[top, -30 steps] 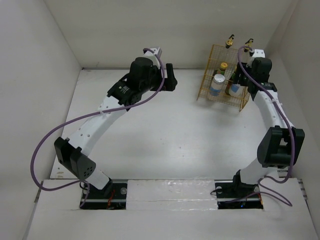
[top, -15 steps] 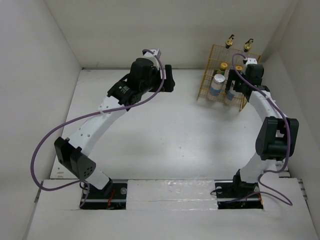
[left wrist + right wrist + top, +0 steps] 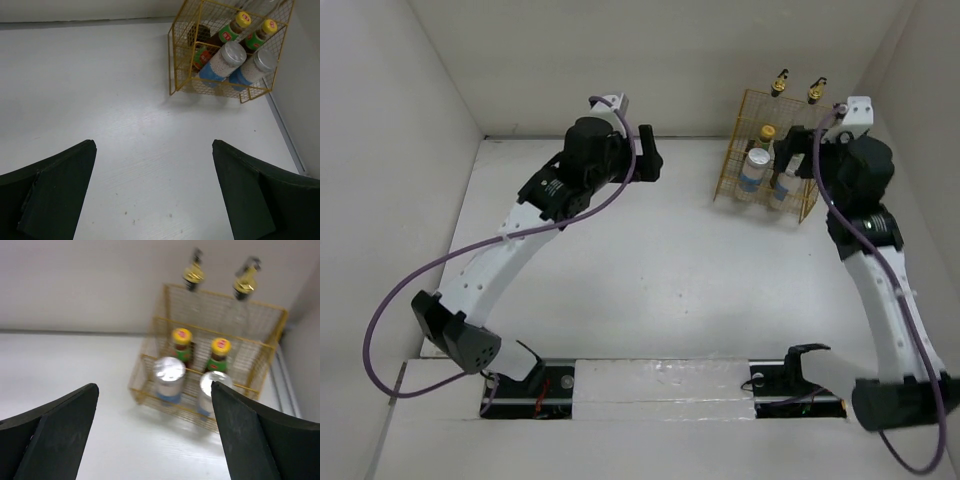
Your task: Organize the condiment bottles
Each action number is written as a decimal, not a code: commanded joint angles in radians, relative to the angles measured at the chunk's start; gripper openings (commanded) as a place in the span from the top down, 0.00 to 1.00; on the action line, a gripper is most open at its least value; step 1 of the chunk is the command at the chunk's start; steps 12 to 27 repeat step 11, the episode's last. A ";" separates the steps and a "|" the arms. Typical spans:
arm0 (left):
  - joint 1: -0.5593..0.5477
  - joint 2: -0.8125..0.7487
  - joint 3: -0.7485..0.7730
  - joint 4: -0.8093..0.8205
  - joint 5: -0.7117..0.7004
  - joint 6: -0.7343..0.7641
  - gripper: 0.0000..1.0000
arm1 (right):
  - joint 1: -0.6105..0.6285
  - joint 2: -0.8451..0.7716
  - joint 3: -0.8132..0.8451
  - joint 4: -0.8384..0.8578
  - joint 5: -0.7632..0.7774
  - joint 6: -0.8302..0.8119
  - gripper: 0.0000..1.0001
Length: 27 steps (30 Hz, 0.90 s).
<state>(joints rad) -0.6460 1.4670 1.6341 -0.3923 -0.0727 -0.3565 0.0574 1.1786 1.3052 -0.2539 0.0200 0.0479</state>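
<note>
All the condiment bottles stand in the yellow wire rack [image 3: 744,112] at the back right. Two silver-lidded blue-labelled jars [image 3: 169,376] [image 3: 206,390] fill the front row. Behind them are two dark sauce bottles with yellow caps [image 3: 181,344] [image 3: 220,354], and at the back two tall clear bottles with gold spouts [image 3: 192,274] [image 3: 245,284]. My right gripper [image 3: 154,385] is open and empty, a short way in front of the rack [image 3: 272,335]. My left gripper [image 3: 152,145] is open and empty over bare table, left of the rack [image 3: 174,60].
White walls close in the table on the left, back and right, and the rack stands close to the right wall. The right arm's elbow [image 3: 880,230] runs along the right side, and the left arm [image 3: 510,250] arches over the table's left half.
My right gripper opened fully and pulled back from the rack, leaving the right front jar standing in it. The right arm swung out to the right. The left arm shifted slightly left.
</note>
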 commanded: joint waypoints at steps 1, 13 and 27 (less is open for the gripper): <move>0.000 -0.117 -0.020 0.061 -0.030 -0.030 0.01 | 0.102 -0.201 -0.099 0.025 -0.142 0.020 0.00; 0.000 -0.275 -0.140 0.082 -0.046 -0.082 0.01 | 0.383 -0.510 -0.323 -0.051 -0.200 0.102 0.00; 0.000 -0.275 -0.140 0.082 -0.046 -0.082 0.01 | 0.383 -0.510 -0.323 -0.051 -0.200 0.102 0.00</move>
